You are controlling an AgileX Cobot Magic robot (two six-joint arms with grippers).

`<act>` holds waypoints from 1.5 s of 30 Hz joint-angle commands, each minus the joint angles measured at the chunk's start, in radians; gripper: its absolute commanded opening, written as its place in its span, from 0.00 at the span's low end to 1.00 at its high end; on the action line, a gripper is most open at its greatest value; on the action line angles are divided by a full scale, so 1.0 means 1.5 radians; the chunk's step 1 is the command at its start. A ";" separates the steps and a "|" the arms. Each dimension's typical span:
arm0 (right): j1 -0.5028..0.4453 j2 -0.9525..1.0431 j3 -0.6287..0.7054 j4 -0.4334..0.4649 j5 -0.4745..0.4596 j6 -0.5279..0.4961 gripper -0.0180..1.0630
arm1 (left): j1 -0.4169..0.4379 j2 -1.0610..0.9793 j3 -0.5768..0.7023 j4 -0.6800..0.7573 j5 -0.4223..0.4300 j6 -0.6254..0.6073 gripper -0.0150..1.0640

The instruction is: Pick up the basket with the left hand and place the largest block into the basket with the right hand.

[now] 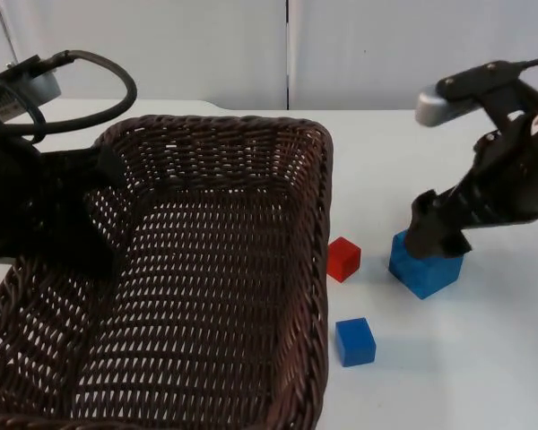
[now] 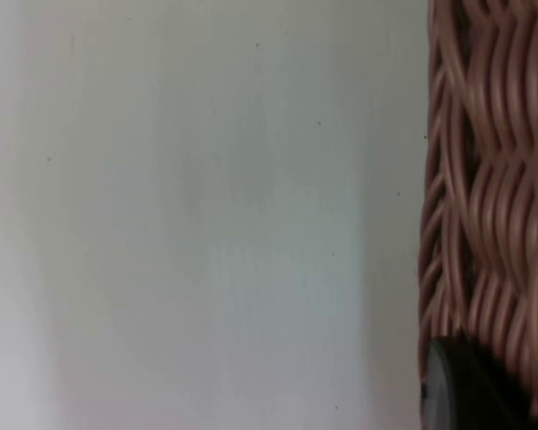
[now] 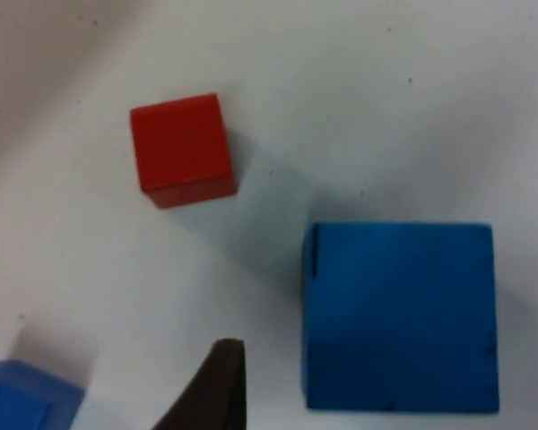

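Large blue cube block (image 1: 425,268) not yet in dark brown wicker basket (image 1: 188,269); on white table (image 1: 484,358), right of basket, still to grasp, lift, drop in. Basket looks already lifted, judging by its size in top view. Right gripper (image 1: 438,240) directly over the large cube, touching or just above, cannot tell; one black fingertip (image 3: 217,385) just beside the cube face, opening width unclear. Left gripper (image 1: 90,210) at basket's left wall, one fingertip against the weave; grip state unclear. Small red cube (image 1: 343,259) and small blue cube (image 1: 354,341) between basket and large cube.
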 commanded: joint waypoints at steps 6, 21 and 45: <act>0.001 0.054 -0.005 -0.002 -0.072 -0.017 0.99 | -0.001 -0.008 0.001 -0.019 0.000 -0.001 0.01; 0.001 0.134 -0.063 0.004 -0.059 0.016 0.77 | -0.001 -0.008 0.001 -0.003 -0.007 -0.001 0.01; 0.001 0.008 -0.064 0.004 0.003 0.050 0.01 | -0.001 -0.008 0.001 -0.001 -0.012 -0.001 0.01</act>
